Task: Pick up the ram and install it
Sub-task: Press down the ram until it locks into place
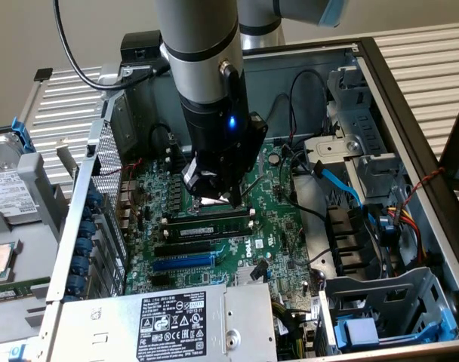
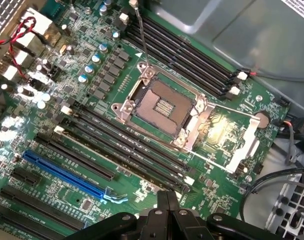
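- The ram (image 1: 211, 224) stands on edge in 1 of the long black slots (image 2: 127, 150). In the exterior view it is on the side of the CPU socket (image 2: 159, 102) that faces the blue slot (image 1: 183, 263), just beside the socket.
- It shows as a thin green stick with dark chips along its face, running parallel to the socket's edge. Pale latches sit at both ends of its slot.
- In the wrist view I cannot pick the stick out from the black slots around it.
- The jaws of the gripper (image 1: 228, 197) hang right over the socket's near edge, just above the ram's top edge. I cannot tell whether they touch it.
- In the wrist view the gripper (image 2: 168, 202) has its jaws pressed together, with only a thin seam between them and nothing pinched there.
- The socket is open and empty, its metal frame swung open and its lever wire standing raised.
- On the socket's far side from the ram, 4 more black slots (image 2: 192, 55) lie in a parallel row.
- The blue slot lies beyond the ram from the socket, with shorter black slots next to it.
- Farther out on that same side sits the grey power supply (image 1: 173, 324) with a black label.
- A blue cable (image 1: 339, 181) runs through the case (image 1: 411, 151), well apart from the socket on the exterior view's right.
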{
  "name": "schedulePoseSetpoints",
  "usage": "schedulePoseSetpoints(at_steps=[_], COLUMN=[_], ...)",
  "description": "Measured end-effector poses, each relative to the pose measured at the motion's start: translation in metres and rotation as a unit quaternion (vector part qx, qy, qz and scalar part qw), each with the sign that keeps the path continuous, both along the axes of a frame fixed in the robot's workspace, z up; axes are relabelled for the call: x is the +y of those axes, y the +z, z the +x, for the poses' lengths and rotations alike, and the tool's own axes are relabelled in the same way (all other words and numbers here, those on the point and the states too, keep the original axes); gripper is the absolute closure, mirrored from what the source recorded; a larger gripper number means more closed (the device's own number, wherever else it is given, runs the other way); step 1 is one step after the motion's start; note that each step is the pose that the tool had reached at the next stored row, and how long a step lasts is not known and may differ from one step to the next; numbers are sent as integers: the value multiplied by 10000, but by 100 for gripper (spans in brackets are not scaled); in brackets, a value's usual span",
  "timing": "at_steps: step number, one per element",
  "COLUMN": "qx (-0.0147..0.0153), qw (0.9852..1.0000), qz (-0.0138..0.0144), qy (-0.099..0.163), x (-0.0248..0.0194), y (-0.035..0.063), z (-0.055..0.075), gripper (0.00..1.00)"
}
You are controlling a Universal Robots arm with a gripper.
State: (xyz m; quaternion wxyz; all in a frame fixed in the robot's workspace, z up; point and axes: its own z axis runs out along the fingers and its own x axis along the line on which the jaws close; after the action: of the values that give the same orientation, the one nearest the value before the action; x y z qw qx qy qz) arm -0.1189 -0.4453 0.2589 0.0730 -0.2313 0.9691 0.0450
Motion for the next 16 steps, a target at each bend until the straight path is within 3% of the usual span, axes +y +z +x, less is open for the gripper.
schedulePoseSetpoints(at_steps=[4, 8, 12, 16], qx=[0, 0, 0, 0], qw=[9995, 9979, 9950, 9910], qz=[3, 3, 3, 5], qy=[-309, -651, -998, -1339], x=[0, 0, 0, 0], y=[-2, -5, -7, -10], z=[-1, -1, -1, -1], gripper=[89, 89, 89, 89])
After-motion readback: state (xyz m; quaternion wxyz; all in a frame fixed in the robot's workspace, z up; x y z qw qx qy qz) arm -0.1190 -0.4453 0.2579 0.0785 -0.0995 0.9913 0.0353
